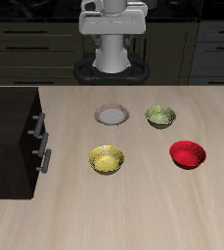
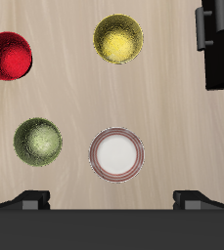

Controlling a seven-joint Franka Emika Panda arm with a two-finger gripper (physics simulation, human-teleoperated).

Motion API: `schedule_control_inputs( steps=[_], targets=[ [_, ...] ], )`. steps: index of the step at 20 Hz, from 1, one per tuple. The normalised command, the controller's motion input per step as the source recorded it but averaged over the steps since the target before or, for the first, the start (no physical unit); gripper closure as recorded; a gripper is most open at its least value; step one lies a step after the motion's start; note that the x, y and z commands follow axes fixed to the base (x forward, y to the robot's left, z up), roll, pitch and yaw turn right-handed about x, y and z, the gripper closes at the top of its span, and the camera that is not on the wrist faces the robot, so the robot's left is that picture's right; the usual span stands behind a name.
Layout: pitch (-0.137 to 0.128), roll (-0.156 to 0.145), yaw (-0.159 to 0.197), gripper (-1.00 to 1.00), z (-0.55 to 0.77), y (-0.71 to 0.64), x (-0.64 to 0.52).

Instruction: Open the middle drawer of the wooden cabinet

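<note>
The wooden cabinet (image 1: 11,137) stands at one side of the table, near-black with a flat top. Its front carries three grey bar handles. The middle handle belongs to the middle drawer (image 1: 45,156), whose front sits level with the drawer above. The wrist view catches a corner of the cabinet (image 2: 223,59) and the middle drawer's handle (image 2: 200,29). My gripper (image 2: 113,198) hangs high over the bowls, well away from the cabinet. It is open, its fingertips (image 2: 35,198) wide apart with nothing between them. In the exterior view only the arm (image 1: 113,29) shows, at the table's back.
A white plate and several bowls lie on the table beside the cabinet: a green one (image 1: 160,116), a yellow one (image 1: 107,159) and a red one (image 1: 188,153). Dark kitchen cupboards with long thin handles run behind the robot.
</note>
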Motion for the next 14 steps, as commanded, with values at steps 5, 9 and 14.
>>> schedule_control_inputs(
  steps=[5, 9, 14],
  targets=[
    [-0.001, -0.002, 0.003, -1.00, 0.07, 0.01, -0.06],
    [-0.001, -0.002, -0.006, -1.00, -0.01, 0.01, -0.04],
    [0.000, -0.006, -0.003, -1.00, -0.03, -0.03, -0.03]
  ],
)
